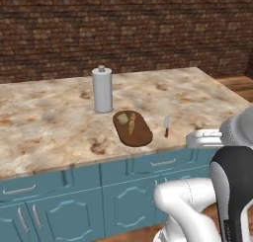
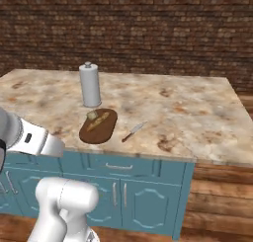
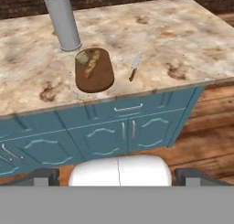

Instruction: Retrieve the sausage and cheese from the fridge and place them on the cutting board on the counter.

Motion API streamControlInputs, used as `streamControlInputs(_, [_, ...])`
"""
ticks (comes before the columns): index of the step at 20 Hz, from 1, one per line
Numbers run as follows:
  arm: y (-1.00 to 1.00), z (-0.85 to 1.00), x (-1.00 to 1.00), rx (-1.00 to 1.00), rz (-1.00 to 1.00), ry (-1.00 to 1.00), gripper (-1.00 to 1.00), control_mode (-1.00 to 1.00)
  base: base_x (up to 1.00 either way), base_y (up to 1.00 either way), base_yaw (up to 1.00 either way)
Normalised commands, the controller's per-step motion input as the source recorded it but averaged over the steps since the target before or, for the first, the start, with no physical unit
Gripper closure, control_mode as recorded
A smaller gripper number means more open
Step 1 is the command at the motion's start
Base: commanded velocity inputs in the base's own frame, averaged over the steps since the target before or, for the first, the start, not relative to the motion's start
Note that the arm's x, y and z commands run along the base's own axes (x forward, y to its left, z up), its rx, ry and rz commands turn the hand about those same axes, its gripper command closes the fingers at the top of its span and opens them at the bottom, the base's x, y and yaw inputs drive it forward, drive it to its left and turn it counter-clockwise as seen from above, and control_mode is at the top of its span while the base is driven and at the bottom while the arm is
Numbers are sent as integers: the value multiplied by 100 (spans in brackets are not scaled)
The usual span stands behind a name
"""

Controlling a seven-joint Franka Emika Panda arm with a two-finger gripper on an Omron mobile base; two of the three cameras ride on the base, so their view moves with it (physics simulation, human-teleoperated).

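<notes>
Board holds two items; tool spread wide, grasping nothing.
On the beige marbled stone surface (image 1: 59,122), the dark brown oval wooden cutting board (image 3: 96,77) carries a small tan-yellow cheese chunk (image 3: 82,58) and a tan stick, likely the sausage; that fetch seems done.

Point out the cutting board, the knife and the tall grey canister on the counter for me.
cutting board (image 1: 138,134): left base view, bare near end.
knife (image 2: 133,132): right base view, where blade meets handle.
canister (image 3: 65,22): hand view, middle of its side.
</notes>
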Motion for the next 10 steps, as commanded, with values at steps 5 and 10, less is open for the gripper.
streamControlInputs(5, [0, 0, 0, 0, 0, 0, -100, 100, -30, -40, -74])
streamControlInputs(10, [0, 0, 0, 0, 0, 0, -100, 100, -1, -21, -91])
